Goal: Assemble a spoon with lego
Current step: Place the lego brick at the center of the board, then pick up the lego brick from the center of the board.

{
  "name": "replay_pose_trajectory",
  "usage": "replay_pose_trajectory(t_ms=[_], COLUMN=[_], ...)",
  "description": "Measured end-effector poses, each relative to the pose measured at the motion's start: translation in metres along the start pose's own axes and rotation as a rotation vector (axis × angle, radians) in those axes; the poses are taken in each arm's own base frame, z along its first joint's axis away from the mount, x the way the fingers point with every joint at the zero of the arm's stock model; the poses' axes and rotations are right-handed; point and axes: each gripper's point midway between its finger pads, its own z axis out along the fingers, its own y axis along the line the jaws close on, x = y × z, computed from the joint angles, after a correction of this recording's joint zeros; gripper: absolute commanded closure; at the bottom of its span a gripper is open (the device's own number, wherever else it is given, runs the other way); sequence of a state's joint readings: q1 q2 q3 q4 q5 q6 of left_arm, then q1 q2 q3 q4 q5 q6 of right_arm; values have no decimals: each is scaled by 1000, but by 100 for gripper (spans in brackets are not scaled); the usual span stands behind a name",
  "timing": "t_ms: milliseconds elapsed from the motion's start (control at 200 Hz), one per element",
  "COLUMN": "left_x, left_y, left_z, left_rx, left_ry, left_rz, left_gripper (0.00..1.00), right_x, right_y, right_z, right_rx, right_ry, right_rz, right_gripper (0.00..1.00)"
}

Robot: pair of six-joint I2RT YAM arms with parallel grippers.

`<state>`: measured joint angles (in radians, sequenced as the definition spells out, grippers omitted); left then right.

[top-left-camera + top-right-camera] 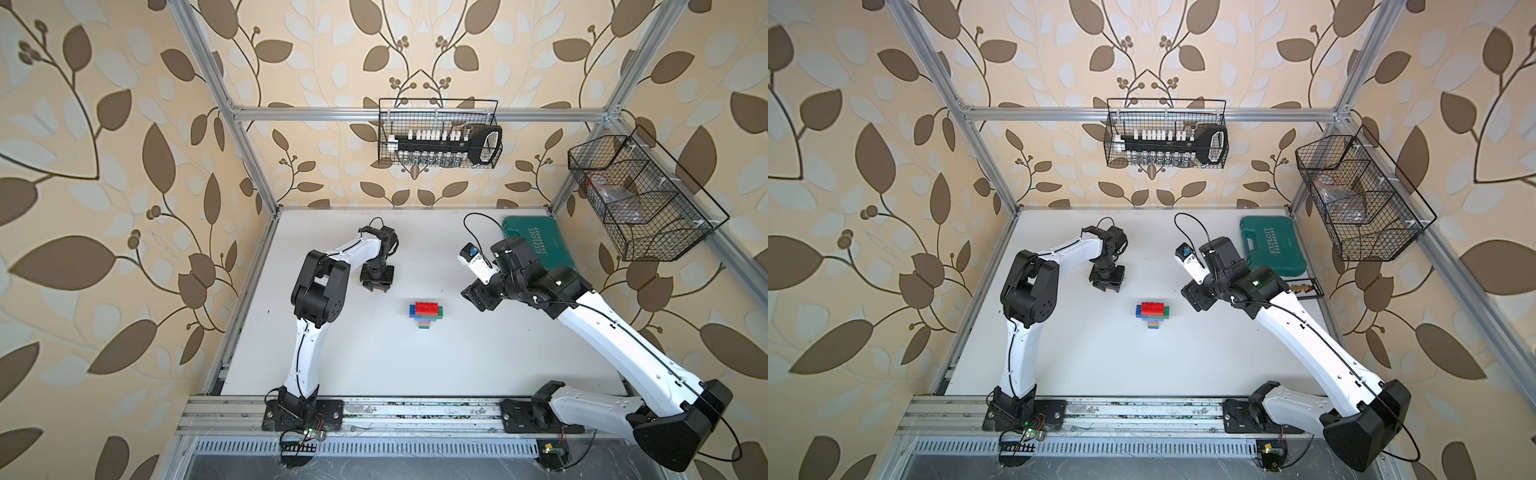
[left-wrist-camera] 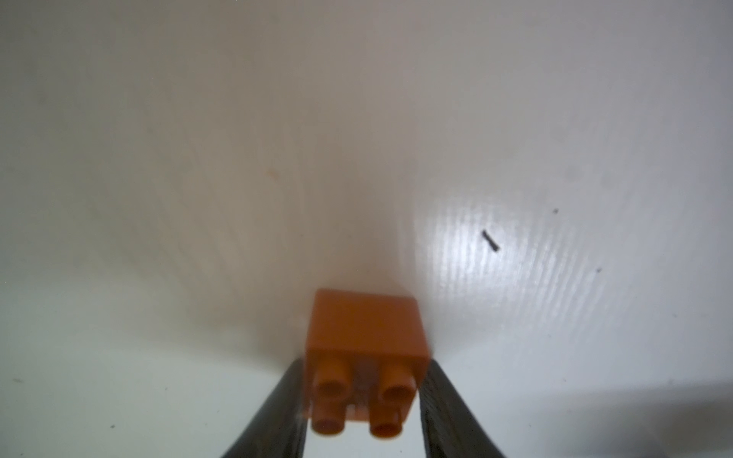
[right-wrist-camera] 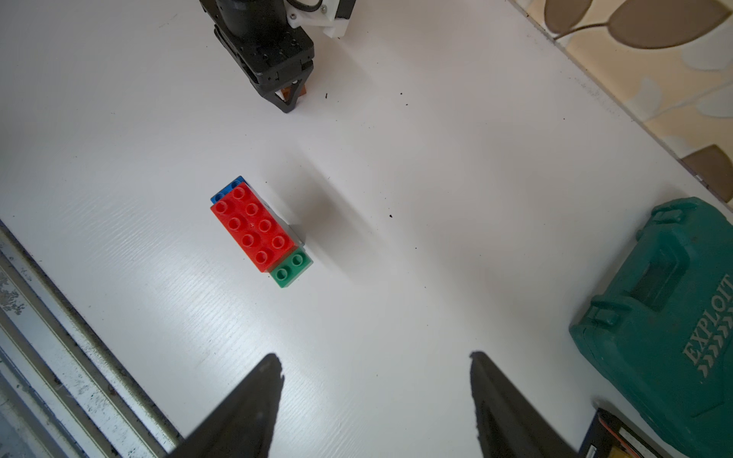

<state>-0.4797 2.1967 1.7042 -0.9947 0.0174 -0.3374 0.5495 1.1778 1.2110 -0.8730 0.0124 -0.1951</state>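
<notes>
The white counter is seen with the part-built spoon standing near its middle, a red brick uppermost. An orange brick stands between the open jaws of the left gripper, beyond the spoon and to its left. The right gripper is held wide and empty to the spoon's right.

Spoon standing mid-table, orange brick (studded) — not yet held.

Leaf-patterned beige walls — aluminium frame, wire basket hung — white tabletop.
</notes>
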Motion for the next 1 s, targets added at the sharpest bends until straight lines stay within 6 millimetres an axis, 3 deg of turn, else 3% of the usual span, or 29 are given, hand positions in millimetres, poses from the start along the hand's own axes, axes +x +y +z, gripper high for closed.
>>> replay_pose_trajectory(t_ms=[475, 670, 795, 1000], left_x=[-19, -21, -19, -12], left_y=[-3, -1, -3, -7], left_z=[-5, -5, -5, -9], left_rx=[-3, -17, -24, -47], left_ry=[-66, -73, -71, -55], left_rz=[19, 29, 47, 93], left_gripper=[53, 60, 72, 71], right_x=[1, 5, 9, 17], right_y=[0, 0, 1, -8], right_z=[3, 5, 8, 16], right_rx=[2, 1, 1, 11], right_ry=[9, 19, 31, 39], right_rz=[-4, -4, -4, 110], right_gripper=[26, 26, 25, 22])
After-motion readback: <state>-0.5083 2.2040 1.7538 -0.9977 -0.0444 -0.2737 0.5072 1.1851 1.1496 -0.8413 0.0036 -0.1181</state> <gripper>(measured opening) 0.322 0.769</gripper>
